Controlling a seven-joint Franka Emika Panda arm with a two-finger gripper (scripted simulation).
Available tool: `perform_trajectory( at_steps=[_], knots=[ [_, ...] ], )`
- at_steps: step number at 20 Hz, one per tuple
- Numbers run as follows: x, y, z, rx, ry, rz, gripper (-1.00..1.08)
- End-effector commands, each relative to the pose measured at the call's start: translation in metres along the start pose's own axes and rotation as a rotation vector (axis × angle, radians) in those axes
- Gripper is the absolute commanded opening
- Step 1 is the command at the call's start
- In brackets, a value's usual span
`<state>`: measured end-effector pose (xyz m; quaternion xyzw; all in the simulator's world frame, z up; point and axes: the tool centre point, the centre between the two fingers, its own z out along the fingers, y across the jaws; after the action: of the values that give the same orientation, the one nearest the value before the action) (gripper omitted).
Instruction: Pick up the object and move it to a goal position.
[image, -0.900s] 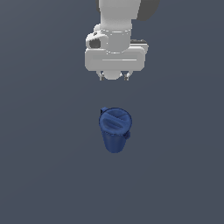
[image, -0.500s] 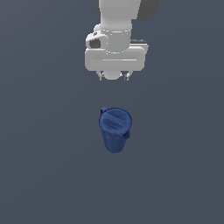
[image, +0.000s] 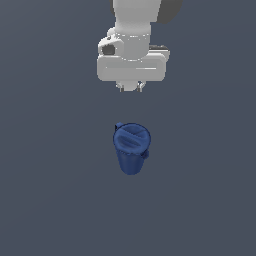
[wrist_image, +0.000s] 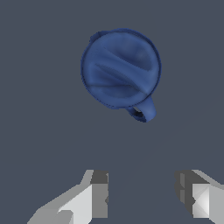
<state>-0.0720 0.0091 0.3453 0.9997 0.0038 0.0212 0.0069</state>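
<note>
The gripper (wrist_image: 142, 197) hangs with its two fingers (wrist_image: 98, 192) spread apart and nothing between them, a clear gap of desk showing through in the wrist view. That open stance suits an approach: the jaws need room to pass either side of whatever they are meant to close on. In the exterior view the gripper (image: 131, 87) sits above and well apart from the target, pointing straight down, so no contact exists yet.

Beyond the fingertips lies the dark blue pitcher (wrist_image: 121, 68), resting on the plain grey desk (image: 50, 190). In the wrist view its round rimmed top faces the camera, with the small handle (wrist_image: 144, 111) jutting from the side nearest the gripper and a slight spout nub on the opposite edge. The exterior view shows the pitcher (image: 131, 148) tapering below its rim, apparently upright or tilted a little toward the camera; which, I cannot tell for certain.

The pitcher is off the gripper's axis, so the pick judged from here calls for a sideways shift before descending. No goal marker is visible.
</note>
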Motion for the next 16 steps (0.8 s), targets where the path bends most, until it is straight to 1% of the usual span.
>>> perform_trajectory(
  at_steps=[1,4,7,11,16],
  knots=[
    [0.001,-0.007,-0.001,0.002,0.004,-0.003,0.28],
    [0.004,-0.019,-0.003,0.006,0.013,-0.017,0.28],
    [0.005,-0.022,-0.005,0.006,0.021,-0.024,0.28],
    [0.005,-0.017,-0.009,-0.002,0.035,-0.026,0.28],
    [0.008,-0.009,-0.021,-0.018,0.071,-0.037,0.28]
  ],
)
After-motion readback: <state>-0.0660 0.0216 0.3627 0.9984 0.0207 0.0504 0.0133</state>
